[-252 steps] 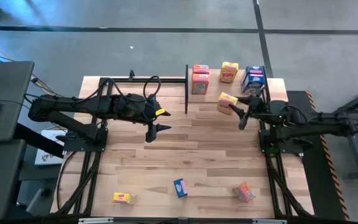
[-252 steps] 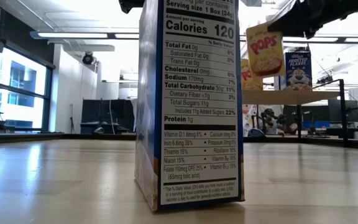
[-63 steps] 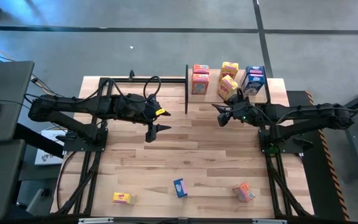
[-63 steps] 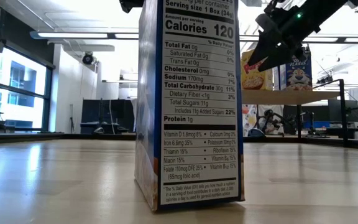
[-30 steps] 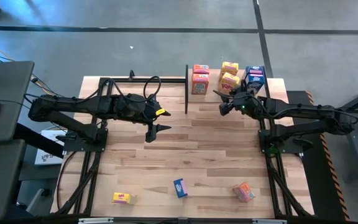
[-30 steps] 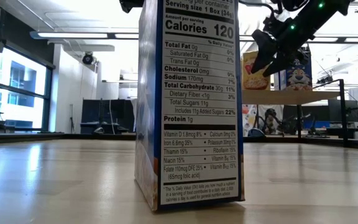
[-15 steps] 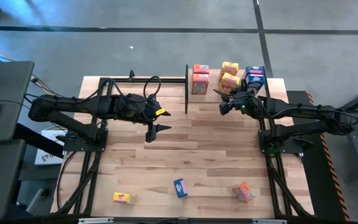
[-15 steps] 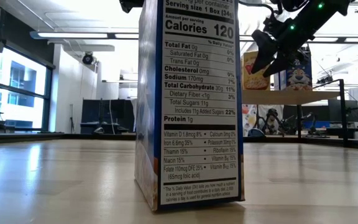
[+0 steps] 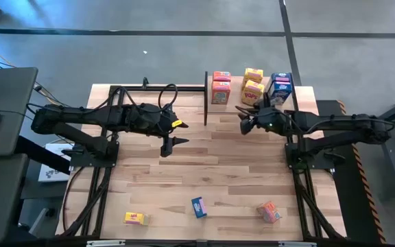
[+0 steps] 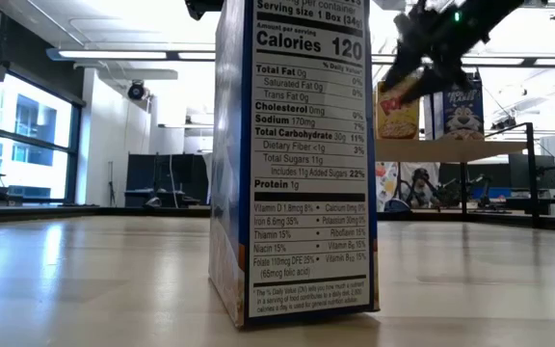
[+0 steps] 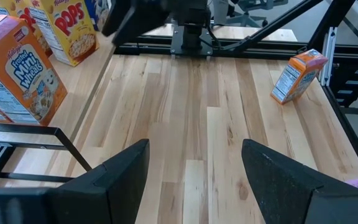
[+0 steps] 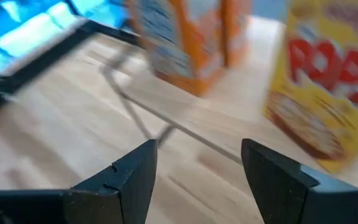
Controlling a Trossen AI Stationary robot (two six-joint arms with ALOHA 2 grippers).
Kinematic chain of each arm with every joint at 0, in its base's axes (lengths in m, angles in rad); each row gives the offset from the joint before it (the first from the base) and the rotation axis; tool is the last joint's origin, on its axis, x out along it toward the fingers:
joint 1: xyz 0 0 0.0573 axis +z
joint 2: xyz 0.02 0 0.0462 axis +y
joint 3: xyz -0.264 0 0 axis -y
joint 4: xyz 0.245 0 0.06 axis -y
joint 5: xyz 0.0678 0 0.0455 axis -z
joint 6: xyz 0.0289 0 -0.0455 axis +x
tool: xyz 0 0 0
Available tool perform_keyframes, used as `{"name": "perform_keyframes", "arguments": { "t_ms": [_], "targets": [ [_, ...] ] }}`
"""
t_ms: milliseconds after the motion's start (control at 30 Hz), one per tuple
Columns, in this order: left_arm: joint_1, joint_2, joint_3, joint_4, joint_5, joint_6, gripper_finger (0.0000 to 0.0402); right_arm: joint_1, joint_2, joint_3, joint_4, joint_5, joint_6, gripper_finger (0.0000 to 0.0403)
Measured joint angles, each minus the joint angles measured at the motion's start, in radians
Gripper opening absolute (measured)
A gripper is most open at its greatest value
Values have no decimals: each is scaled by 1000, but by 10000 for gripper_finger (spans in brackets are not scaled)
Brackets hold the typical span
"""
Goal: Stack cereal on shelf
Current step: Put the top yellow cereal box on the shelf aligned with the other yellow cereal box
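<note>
Right pincer [image 9: 243, 125] released, empty, just in front of shelf [image 9: 300, 99], near yellow box [image 9: 253, 92]. Left pincer [image 9: 169, 147] released, waits mid-surface. Risk: swinging arm clips yellow box, topples row. Three boxes [image 9: 197, 206] wait at near edge of surface [image 9: 218, 171].

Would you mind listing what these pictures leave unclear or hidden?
- Low view: a blue cereal box standing close to the camera hides the middle of the table and part of the shelf.
- Low view: the right gripper is motion-blurred.
- Right wrist view: the yellow Pops box is blurred and cut by the edge.
- High view: the three boxes near the front edge are too small to read.
</note>
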Motion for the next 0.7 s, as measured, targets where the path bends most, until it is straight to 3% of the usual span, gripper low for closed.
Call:
{"name": "perform_keyframes", "arguments": {
  "t_ms": [133, 400, 700],
  "targets": [
    [0, 0, 0, 0, 0, 0, 246, 52, 0, 88, -2, -15, -81, 226],
    [0, 0, 0, 0, 0, 0, 246, 88, 0, 270, -40, -182, -172, 226],
    [0, 0, 0, 0, 0, 0, 246, 116, 0, 374, -66, -200, -244, 226]
  ]
}}
